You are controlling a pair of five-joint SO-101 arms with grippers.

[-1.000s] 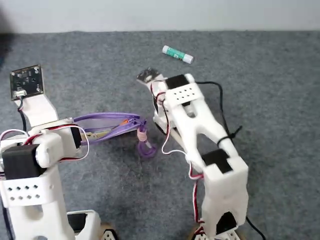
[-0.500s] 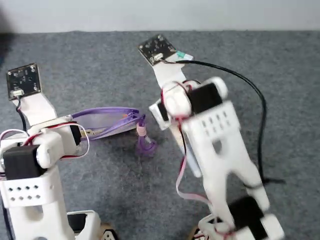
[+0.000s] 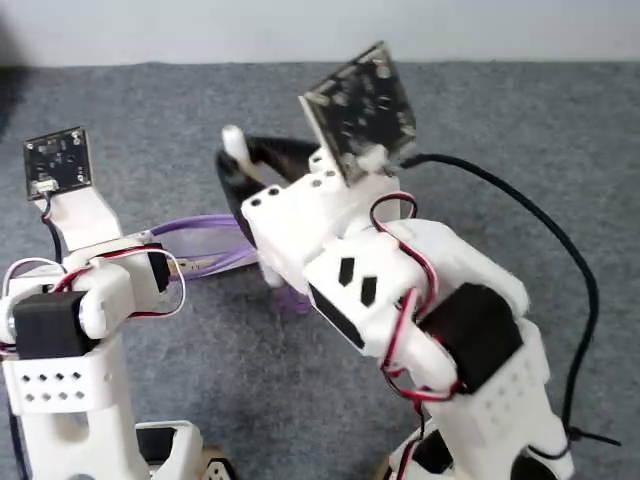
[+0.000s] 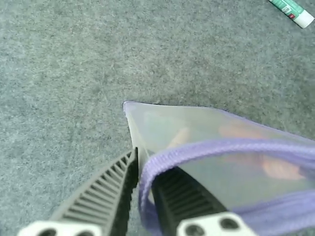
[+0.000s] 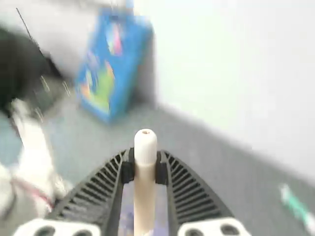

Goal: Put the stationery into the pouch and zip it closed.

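wrist views: left gripper [image 4: 140, 164] pinches pouch [image 4: 211, 137]; right gripper [image 5: 145, 164] clamps white stick [image 5: 145, 142].

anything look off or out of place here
Nothing is spilled or damaged. One stray: a green-and-white glue stick lies on the grey mat, well apart from the pouch, which the left gripper pinches by its edge. The right gripper holds a pale stick.
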